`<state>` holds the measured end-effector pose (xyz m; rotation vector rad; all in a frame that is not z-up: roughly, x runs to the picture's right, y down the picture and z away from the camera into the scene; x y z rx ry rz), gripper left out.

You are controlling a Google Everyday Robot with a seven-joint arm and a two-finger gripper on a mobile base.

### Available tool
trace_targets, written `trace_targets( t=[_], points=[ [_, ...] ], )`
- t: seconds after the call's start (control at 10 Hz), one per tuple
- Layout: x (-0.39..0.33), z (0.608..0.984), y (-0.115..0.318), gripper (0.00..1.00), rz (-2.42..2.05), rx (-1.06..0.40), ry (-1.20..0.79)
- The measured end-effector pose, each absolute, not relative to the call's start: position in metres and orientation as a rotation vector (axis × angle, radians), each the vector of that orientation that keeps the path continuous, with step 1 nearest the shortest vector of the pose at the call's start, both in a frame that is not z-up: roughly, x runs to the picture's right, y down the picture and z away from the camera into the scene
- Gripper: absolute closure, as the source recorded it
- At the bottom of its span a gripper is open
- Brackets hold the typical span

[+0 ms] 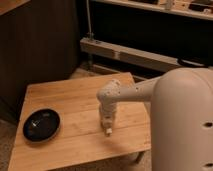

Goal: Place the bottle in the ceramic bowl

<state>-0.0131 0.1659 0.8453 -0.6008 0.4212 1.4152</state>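
Note:
The black ceramic bowl [41, 125] sits on the left part of the wooden table [70, 97], near its left edge. My white arm reaches in from the right and points down over the table's middle right. The gripper [106, 125] hangs at its end, just above the wood and well to the right of the bowl. It is shut on the small white bottle [107, 132], whose lower end pokes out beneath the fingers close to the table top. The rest of the bottle is hidden by the gripper.
My large white body [182, 120] fills the right side, at the table's right edge. A dark wooden wall [35, 45] stands behind the table. A low metal rail and shelf [130, 55] run along the back right.

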Motion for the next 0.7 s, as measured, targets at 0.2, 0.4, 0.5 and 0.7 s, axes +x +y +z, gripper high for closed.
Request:
trace_targets(
  t=[0.2, 0.4, 0.5, 0.7],
  points=[
    [-0.047, 0.839, 0.153, 0.90, 1.370, -0.612, 0.369],
    [-0.101, 0.823, 0.138, 0.90, 1.292, -0.631, 0.275],
    [-0.133, 0.806, 0.129, 0.90, 1.240, -0.647, 0.206],
    [-0.195, 0.767, 0.121, 0.90, 1.133, -0.694, 0.071]
  ],
)
